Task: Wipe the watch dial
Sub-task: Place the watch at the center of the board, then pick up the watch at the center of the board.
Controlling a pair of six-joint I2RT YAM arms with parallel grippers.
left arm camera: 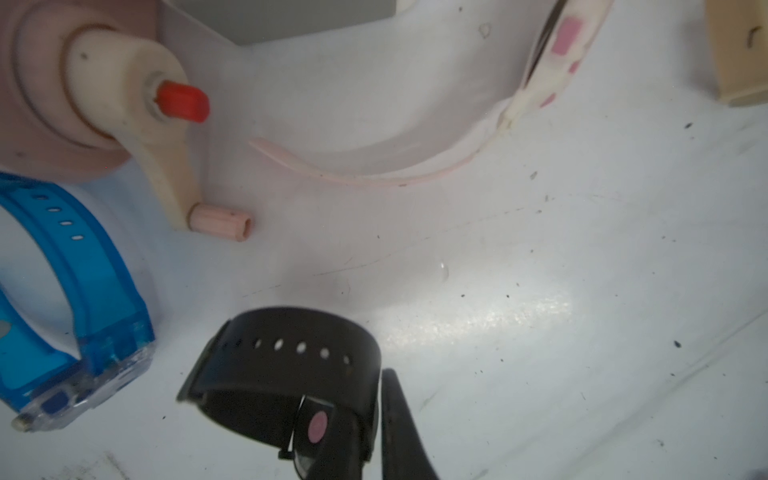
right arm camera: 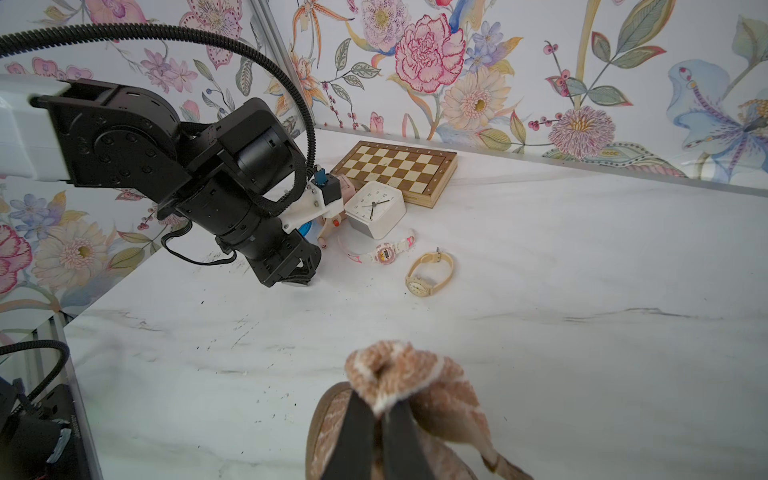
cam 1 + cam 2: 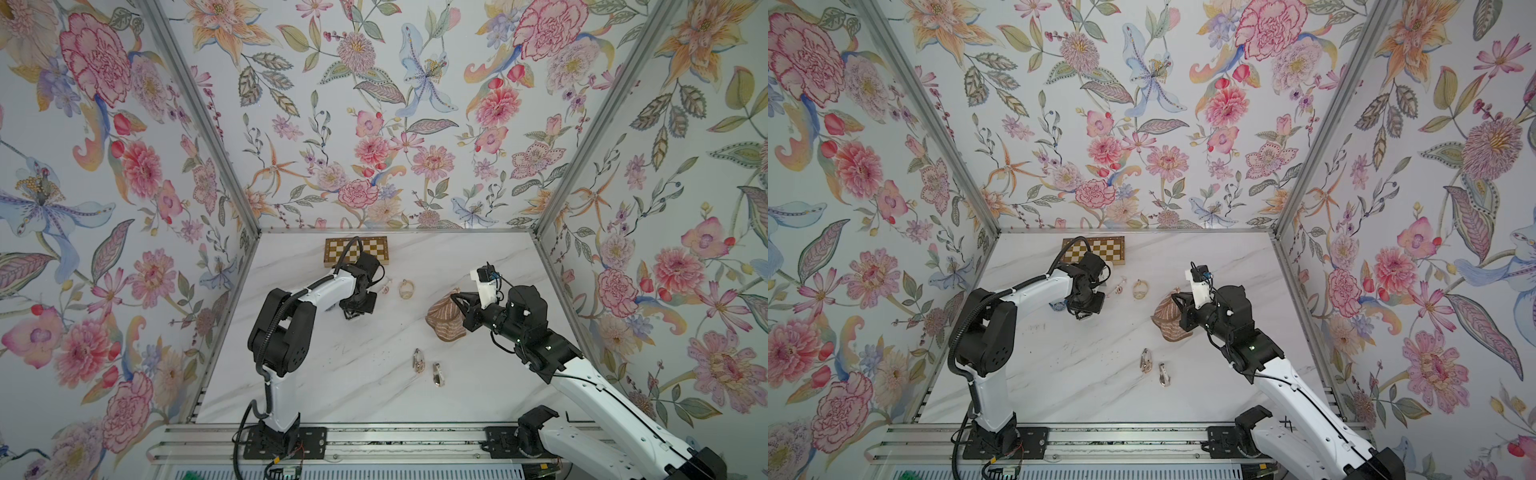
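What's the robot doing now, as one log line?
left gripper: at black watch, grip unclear | right gripper: shut on cloth, away from watch

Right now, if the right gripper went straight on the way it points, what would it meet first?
Probably the beige watch: the right gripper, shut on the cloth, points over bare table toward it. It seems to tilt downward, so the cloth might touch the table before that; depth is unclear.
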